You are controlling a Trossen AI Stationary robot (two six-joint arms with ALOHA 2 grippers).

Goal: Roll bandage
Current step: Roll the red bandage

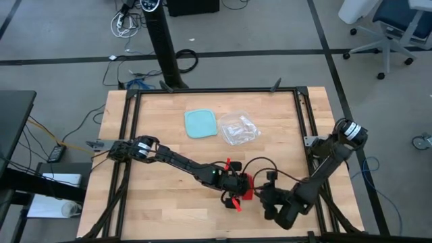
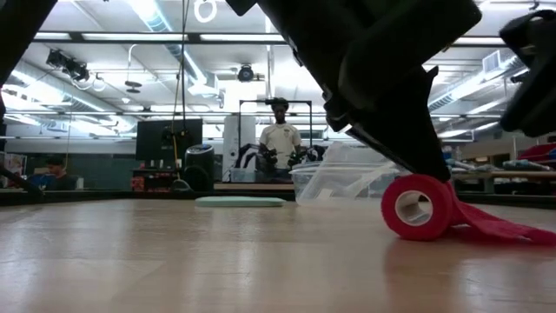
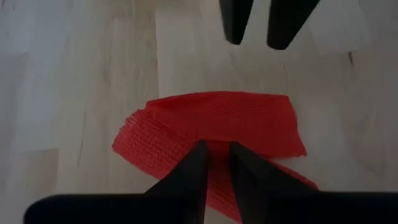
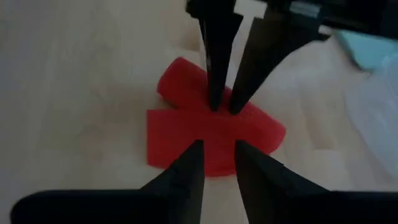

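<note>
only the left gripper sits on the red bandage (image 1: 241, 189) near the table's front edge. left gripper (image 3: 216, 163) pinches the roll; right gripper (image 4: 217, 158) is raised clear of the loose tail. risk: tail slips, roll loosens or skews.

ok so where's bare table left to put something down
Bare wood on the table lies left of the light-blue lid and near the front left edge. It is crowded at front centre, where both claws meet over the red bandage.

Blue container (image 1: 201, 123) beside clear bag (image 1: 239, 128) — table (image 1: 155, 209).
</note>
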